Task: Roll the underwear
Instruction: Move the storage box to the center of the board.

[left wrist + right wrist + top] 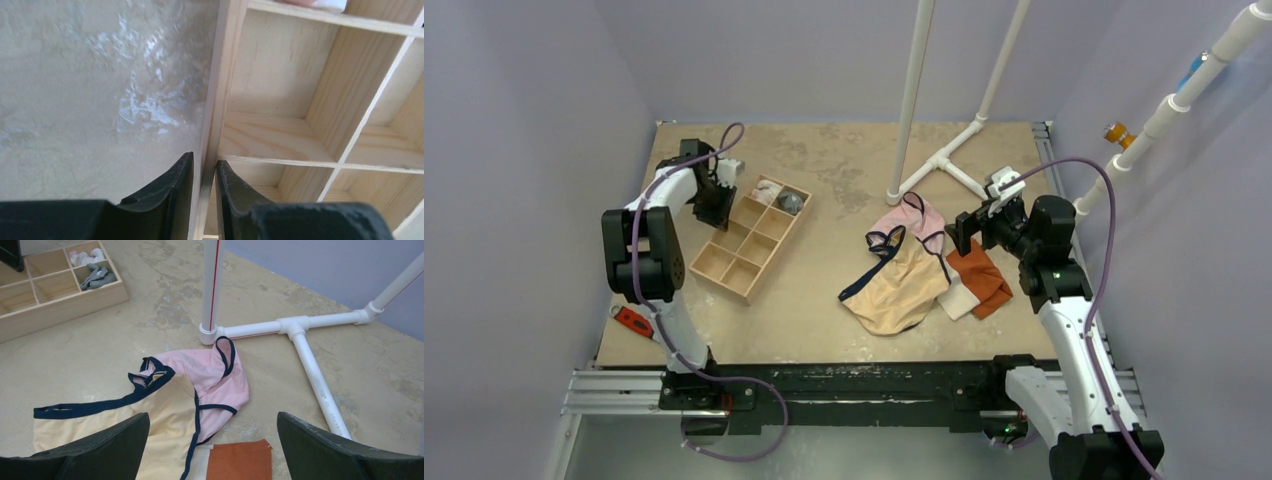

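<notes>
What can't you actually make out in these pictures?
Top view: the red object at lower left is too small to identify.
Right wrist view: fingers of the right claw and the bottom edge hide the near part of the underwear.
Same view: the underwear covers part of the pink briefs.
Left wrist view: the frame edges cut off most of the wooden tray.

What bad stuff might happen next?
The left claw grips the tray wall, so it may drag or tip the tray. The pink briefs touch the underwear, so the open right claw might snag both.
</notes>
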`<move>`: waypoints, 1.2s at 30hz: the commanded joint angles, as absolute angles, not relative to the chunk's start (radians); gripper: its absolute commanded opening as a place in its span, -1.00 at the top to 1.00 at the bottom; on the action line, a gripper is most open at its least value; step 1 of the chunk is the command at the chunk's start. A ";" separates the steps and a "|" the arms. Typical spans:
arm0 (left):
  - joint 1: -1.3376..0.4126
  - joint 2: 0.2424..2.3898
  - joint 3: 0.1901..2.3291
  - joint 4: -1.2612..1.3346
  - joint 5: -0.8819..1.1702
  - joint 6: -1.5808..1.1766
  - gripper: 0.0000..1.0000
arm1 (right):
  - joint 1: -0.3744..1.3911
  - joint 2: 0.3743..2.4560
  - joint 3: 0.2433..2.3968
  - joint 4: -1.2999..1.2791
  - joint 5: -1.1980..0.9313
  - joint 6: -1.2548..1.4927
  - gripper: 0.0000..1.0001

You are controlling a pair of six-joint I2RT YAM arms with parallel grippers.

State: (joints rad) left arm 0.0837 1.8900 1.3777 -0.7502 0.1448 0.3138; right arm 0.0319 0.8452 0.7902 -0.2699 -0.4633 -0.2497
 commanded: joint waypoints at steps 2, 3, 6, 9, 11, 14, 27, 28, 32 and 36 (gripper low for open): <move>0.087 1.981 1.550 -0.784 0.133 0.251 0.62 | 0.029 0.856 0.788 -0.244 -0.455 -0.264 -0.98; 0.087 2.003 1.580 -0.794 0.129 0.241 0.65 | 0.029 0.858 0.787 -0.242 -0.451 -0.264 -0.98; 0.089 2.069 1.667 -0.817 0.115 0.218 0.75 | 0.029 0.867 0.783 -0.234 -0.443 -0.264 -0.97; 0.089 2.125 1.745 -0.830 0.097 0.200 0.88 | 0.029 0.884 0.784 -0.227 -0.441 -0.264 -0.98; 0.093 2.161 1.806 -0.852 0.087 0.183 0.94 | 0.029 0.897 0.783 -0.221 -0.436 -0.266 -0.98; 0.101 2.210 1.897 -0.883 0.084 0.158 0.98 | 0.031 0.926 0.787 -0.213 -0.427 -0.269 -0.98; 0.116 2.396 2.216 -1.003 -0.024 0.232 0.81 | 0.032 1.131 0.851 -0.333 -0.310 -0.400 -0.97; 0.118 2.396 2.213 -1.002 -0.038 0.244 0.80 | 0.032 1.132 0.847 -0.347 -0.322 -0.416 -0.98; 0.128 2.375 2.181 -0.978 -0.088 0.279 0.77 | 0.045 1.132 0.832 -0.426 -0.397 -0.489 -0.98; 0.144 2.354 2.166 -0.965 -0.094 0.284 0.60 | 0.112 1.143 0.809 -0.468 -0.407 -0.547 -0.98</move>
